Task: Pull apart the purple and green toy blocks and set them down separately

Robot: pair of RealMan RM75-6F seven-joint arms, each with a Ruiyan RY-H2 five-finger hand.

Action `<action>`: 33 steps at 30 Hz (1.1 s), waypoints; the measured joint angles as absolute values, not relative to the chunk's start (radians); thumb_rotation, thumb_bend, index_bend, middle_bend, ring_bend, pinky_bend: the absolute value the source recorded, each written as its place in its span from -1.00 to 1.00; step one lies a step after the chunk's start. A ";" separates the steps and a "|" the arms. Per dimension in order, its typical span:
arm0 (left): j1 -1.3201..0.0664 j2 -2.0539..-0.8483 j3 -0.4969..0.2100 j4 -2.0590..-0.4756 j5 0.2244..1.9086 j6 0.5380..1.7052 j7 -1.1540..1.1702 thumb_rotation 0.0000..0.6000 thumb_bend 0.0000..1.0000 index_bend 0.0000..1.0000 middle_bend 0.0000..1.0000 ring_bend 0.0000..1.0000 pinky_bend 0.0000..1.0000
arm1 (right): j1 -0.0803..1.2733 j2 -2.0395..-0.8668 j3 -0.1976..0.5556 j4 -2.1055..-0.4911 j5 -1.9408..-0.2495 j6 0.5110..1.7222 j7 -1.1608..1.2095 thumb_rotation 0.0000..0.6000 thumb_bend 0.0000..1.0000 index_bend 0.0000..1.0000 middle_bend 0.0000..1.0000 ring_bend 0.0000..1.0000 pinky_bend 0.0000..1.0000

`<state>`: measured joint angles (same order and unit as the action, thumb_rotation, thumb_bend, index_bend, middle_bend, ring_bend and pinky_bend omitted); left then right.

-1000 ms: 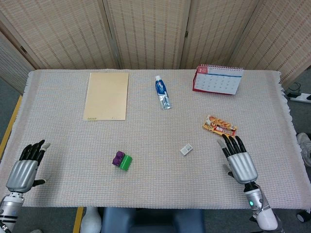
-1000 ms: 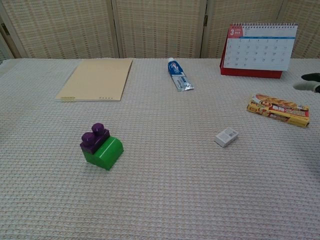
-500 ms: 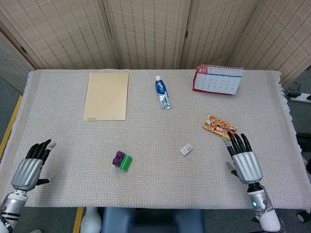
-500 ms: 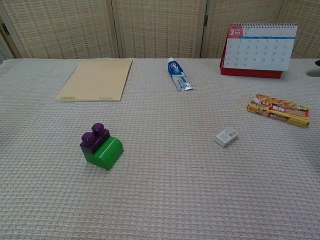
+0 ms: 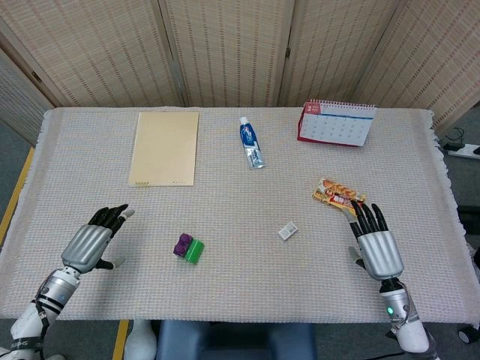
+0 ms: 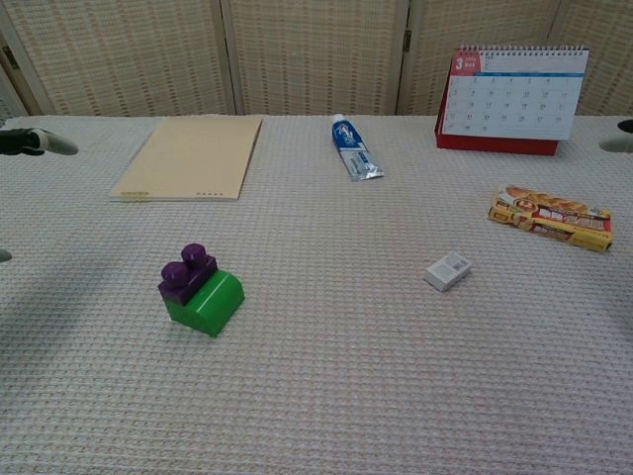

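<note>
The purple block point(image 5: 181, 244) point(image 6: 187, 273) is joined to the green block point(image 5: 194, 250) point(image 6: 208, 301), and the pair sits on the cloth near the table's front, left of centre. My left hand point(image 5: 94, 240) hovers open to the left of the blocks, fingers spread and holding nothing; only its fingertips point(image 6: 30, 142) show at the left edge of the chest view. My right hand point(image 5: 375, 245) is open at the front right, far from the blocks, with a fingertip point(image 6: 620, 142) at the right edge of the chest view.
A tan notepad point(image 5: 165, 148) lies at the back left, a toothpaste tube point(image 5: 251, 142) at the back centre and a desk calendar point(image 5: 337, 123) at the back right. A snack packet point(image 5: 339, 196) lies just ahead of my right hand, a small white eraser point(image 5: 287, 231) left of it.
My left hand has moved right and forward over the table toward the blocks. My right hand has shifted slightly right and stayed open. The blocks have not moved.
</note>
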<state>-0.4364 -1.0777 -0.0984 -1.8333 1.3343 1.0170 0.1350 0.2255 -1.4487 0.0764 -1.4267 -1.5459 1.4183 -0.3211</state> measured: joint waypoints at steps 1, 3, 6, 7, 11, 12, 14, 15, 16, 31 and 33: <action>-0.446 -1.084 -0.111 -1.858 1.289 1.011 0.136 1.00 -0.49 -0.97 -1.00 -1.00 -1.00 | 0.225 -1.442 0.077 -1.434 -1.545 1.420 -0.316 1.00 -0.33 -1.00 -1.00 -1.00 -1.00; -0.460 -1.104 -0.128 -1.887 1.228 1.007 0.143 1.00 -0.49 -0.92 -1.00 -1.00 -0.96 | 0.222 -1.428 0.078 -1.450 -1.549 1.432 -0.309 1.00 -0.33 -1.00 -1.00 -1.00 -1.00; -0.474 -1.159 -0.138 -1.905 1.187 1.019 0.169 1.00 -0.49 -0.78 -0.99 -1.00 -0.83 | 0.215 -1.418 0.076 -1.465 -1.570 1.464 -0.294 1.00 -0.33 -0.99 -1.00 -1.00 -1.00; -0.477 -1.184 -0.137 -1.902 1.193 1.029 0.179 1.00 -0.49 -0.76 -0.98 -1.00 -0.83 | 0.213 -1.418 0.075 -1.464 -1.582 1.478 -0.293 1.00 -0.33 -0.98 -1.00 -1.00 -1.00; -0.487 -1.270 -0.134 -1.892 1.213 1.045 0.207 1.00 -0.49 -0.71 -0.98 -1.00 -0.86 | 0.195 -1.419 0.062 -1.458 -1.662 1.571 -0.275 1.00 -0.33 -0.97 -1.00 -1.00 -1.00; -0.491 -1.279 -0.135 -1.892 1.203 1.045 0.216 1.00 -0.49 -0.71 -0.98 -1.00 -0.86 | 0.190 -1.415 0.059 -1.461 -1.671 1.587 -0.266 1.00 -0.33 -0.97 -1.00 -1.00 -1.00; -0.502 -1.296 -0.136 -1.894 1.161 1.045 0.247 1.00 -0.49 -0.70 -0.98 -1.00 -0.87 | 0.179 -1.399 0.056 -1.478 -1.670 1.598 -0.250 1.00 -0.33 -0.97 -1.00 -1.00 -1.00; -0.507 -1.307 -0.136 -1.895 1.137 1.045 0.262 1.00 -0.49 -0.69 -0.98 -1.00 -0.89 | 0.176 -1.391 0.056 -1.488 -1.664 1.596 -0.248 1.00 -0.33 -0.97 -1.00 -1.00 -1.00; -0.515 -1.324 -0.138 -1.896 1.101 1.046 0.282 1.00 -0.49 -0.69 -0.98 -1.00 -0.90 | 0.172 -1.383 0.056 -1.499 -1.658 1.593 -0.248 1.00 -0.33 -0.97 -1.00 -1.00 -1.00; -0.615 -1.463 -0.158 -1.848 0.818 1.061 0.461 1.00 -0.49 -0.70 -0.98 -1.00 -0.90 | 0.156 -1.369 0.063 -1.524 -1.645 1.588 -0.271 1.00 -0.33 -0.97 -1.00 -1.00 -1.00; -0.627 -1.463 -0.160 -1.843 0.794 1.053 0.466 1.00 -0.49 -0.68 -0.98 -1.00 -0.90 | 0.158 -1.368 0.062 -1.527 -1.635 1.569 -0.276 1.00 -0.33 -0.97 -1.00 -1.00 -1.00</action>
